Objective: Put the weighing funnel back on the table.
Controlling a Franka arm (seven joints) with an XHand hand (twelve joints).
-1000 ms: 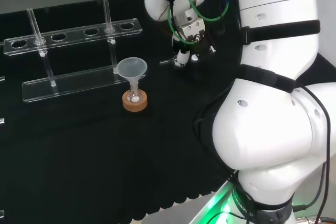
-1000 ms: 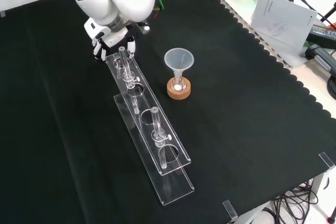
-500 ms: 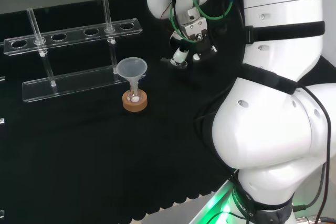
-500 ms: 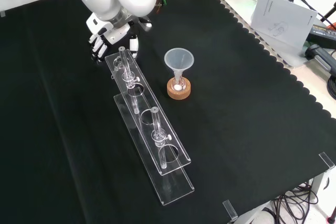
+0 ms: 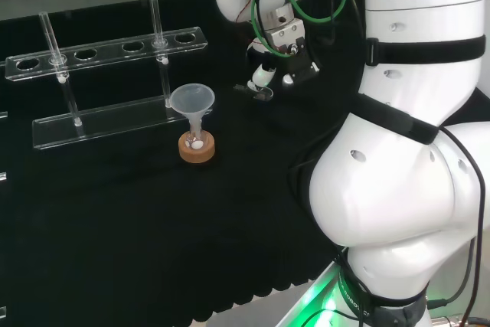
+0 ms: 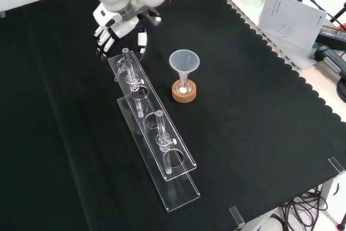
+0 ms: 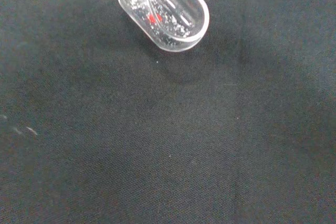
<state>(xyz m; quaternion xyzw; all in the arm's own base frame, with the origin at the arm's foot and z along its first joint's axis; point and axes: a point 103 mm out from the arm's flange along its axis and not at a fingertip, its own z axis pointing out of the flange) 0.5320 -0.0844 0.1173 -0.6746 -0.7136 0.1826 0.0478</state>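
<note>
The arm's white links [image 5: 398, 189] are filling the right of the head view, and they are leaning farther toward the upper right than a second ago. The black cloth [image 6: 259, 133] and the long clear tube rack [image 6: 154, 133] running down the centre of the front view are lying as before. The funnel [image 6: 184, 61] is standing unmoved in its small flask on the cork ring [image 6: 184, 93], right of the rack. The hand [image 6: 113, 22], at the upper left of the front view, is sitting higher in the frame than a second ago. The weighing funnel [image 7: 168, 11] is lying low over the cloth just beside the hand, casting a shadow close under itself. Whether the hand is gripping it cannot be told.
</note>
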